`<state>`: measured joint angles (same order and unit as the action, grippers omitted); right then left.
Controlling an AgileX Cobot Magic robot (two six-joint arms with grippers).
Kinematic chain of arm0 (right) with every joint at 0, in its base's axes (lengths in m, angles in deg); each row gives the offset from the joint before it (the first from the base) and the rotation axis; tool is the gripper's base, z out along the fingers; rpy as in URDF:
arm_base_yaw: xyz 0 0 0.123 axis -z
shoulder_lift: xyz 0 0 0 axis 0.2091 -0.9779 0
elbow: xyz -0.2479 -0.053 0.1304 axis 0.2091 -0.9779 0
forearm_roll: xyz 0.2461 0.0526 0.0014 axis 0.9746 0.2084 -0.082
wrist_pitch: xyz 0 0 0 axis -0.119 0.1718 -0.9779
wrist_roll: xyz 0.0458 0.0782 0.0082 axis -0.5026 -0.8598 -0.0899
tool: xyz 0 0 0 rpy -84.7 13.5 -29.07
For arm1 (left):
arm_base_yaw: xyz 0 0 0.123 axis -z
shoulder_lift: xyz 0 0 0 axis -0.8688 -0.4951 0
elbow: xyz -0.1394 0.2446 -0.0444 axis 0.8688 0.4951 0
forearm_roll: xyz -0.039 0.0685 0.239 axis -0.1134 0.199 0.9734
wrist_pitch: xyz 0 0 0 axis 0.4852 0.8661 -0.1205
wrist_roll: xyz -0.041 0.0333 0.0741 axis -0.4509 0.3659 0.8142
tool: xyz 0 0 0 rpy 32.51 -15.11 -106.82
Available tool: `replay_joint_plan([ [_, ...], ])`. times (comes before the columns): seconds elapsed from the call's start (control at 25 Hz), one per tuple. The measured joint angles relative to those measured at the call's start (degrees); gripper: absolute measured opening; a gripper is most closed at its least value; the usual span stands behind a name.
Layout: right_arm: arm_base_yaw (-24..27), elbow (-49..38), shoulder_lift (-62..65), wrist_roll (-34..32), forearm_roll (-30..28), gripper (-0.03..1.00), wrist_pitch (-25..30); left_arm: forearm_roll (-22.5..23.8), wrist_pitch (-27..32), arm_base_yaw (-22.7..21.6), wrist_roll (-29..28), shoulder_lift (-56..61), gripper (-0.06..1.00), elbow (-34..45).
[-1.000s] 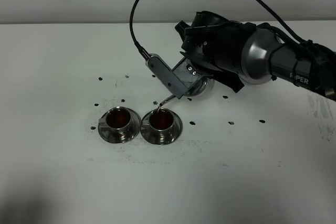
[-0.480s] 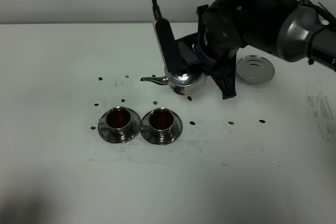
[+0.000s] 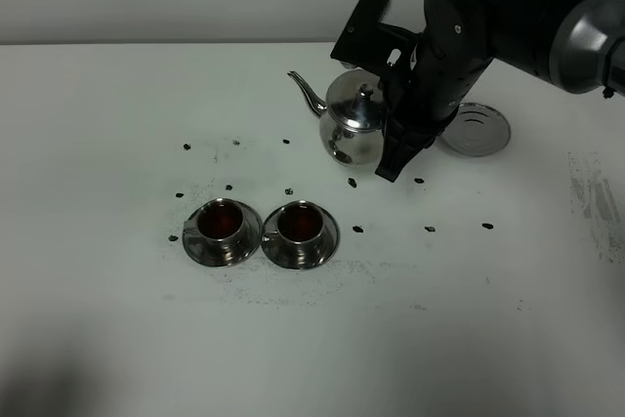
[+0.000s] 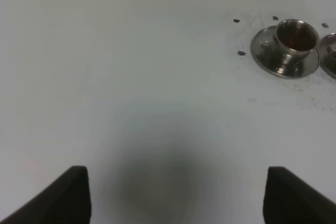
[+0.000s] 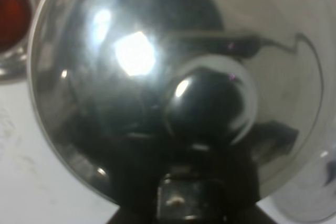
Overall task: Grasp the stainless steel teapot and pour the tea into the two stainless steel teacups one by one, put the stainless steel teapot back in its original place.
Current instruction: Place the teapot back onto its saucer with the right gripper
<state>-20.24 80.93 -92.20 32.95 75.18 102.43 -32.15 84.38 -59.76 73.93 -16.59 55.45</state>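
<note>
Table (image 3: 117, 339), white and speckled with dark crumbs, carries everything. Right gripper (image 3: 395, 109) pinches the upright stainless steel teapot (image 3: 352, 122) at its handle side, spout pointing away. Nearer the camera, well apart from it, stand the two stainless steel teacups (image 3: 262, 229), tea (image 3: 224, 217) inside. Left gripper (image 4: 176, 192) hangs spread, empty.
</note>
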Motion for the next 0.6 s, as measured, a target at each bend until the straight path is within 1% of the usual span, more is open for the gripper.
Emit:
replay_joint_plan([
  [0.12, 0.00, -0.05, -0.68, -5.10, 0.50, 0.17, 0.82, 0.00, 0.00, 0.00, 0.00, 0.00, 0.65, 0.00],
  [0.24, 0.00, -0.05, -1.45, -8.00, 0.50, 0.17, 1.59, 0.00, 0.00, 0.00, 0.00, 0.00, 0.65, 0.00],
  [0.36, 0.00, -1.22, -1.89, -9.11, 0.50, 0.17, 0.83, 0.00, 0.00, 0.00, 0.00, 0.00, 0.65, 0.00],
  [0.6, -0.28, -5.22, -2.10, -9.55, 0.37, 0.17, -2.97, 0.00, 0.00, 0.00, 0.00, 0.00, 0.65, 0.00],
])
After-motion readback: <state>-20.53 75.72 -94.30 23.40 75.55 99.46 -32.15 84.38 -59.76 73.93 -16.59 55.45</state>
